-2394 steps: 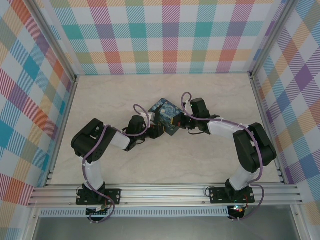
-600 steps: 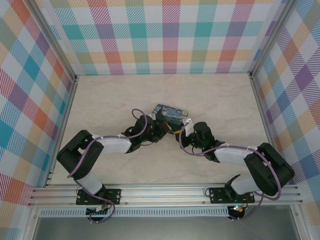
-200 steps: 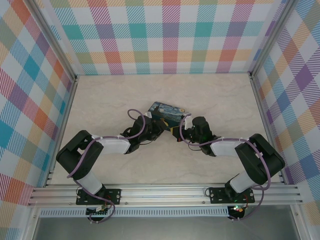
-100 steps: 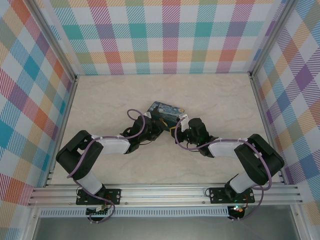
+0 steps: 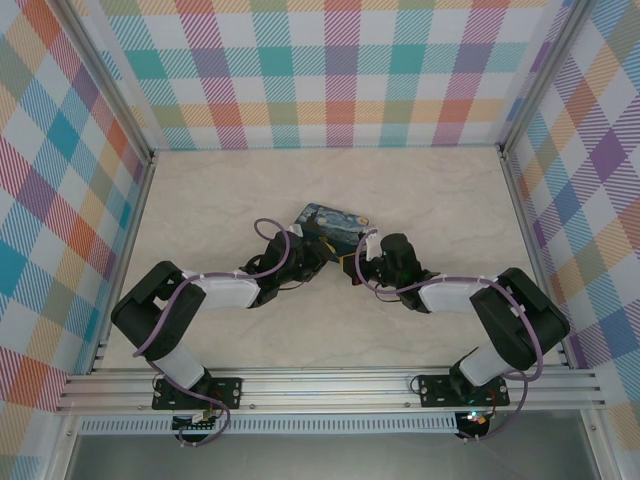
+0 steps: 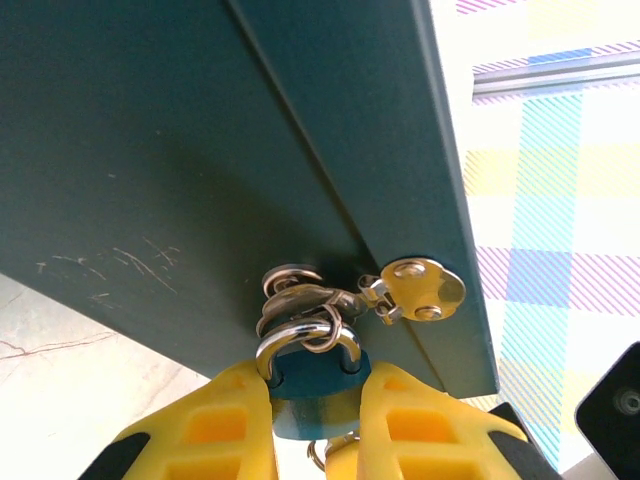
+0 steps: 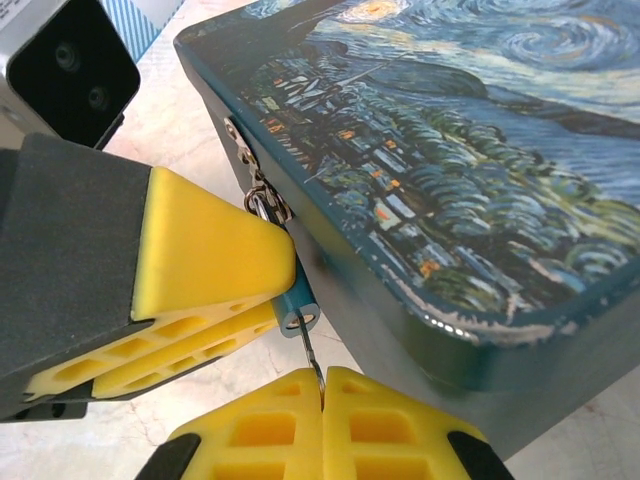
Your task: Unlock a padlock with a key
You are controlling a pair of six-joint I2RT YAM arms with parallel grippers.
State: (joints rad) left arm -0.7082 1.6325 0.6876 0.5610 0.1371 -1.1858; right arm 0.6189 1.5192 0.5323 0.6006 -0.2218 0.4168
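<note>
Toward the middle of the desk (image 5: 430, 190), the left claw (image 5: 318, 258) is brought in from the left. In the left wrist view the left claw (image 6: 316, 402) is seen closed on the padlock (image 6: 308, 378). The blue body is pinched between the two yellow fingers (image 6: 235, 425), and the silver shackle (image 6: 305, 338) is left standing above them. The shackle is threaded through small metal rings (image 6: 290, 285) joined to a brass-coloured clasp (image 6: 422, 290) on the side of the tin (image 6: 200, 150), so the padlock is kept tight against that dark wall.

In the right wrist view the padlock (image 7: 292, 303) is seen just beside the tin's lower edge, its keyhole end turned toward the right claw (image 7: 322, 388). That claw is shut on the key (image 7: 312, 360), a thin sliver gripped between the pressed-together pads. The key's tip is laid against the keyhole end; whether it is seated inside cannot be told.

From above, the right claw (image 5: 352, 268) is found just right of the left one, and the Starry Night tin (image 5: 335, 222) lies directly beyond both, toward the far edge.
</note>
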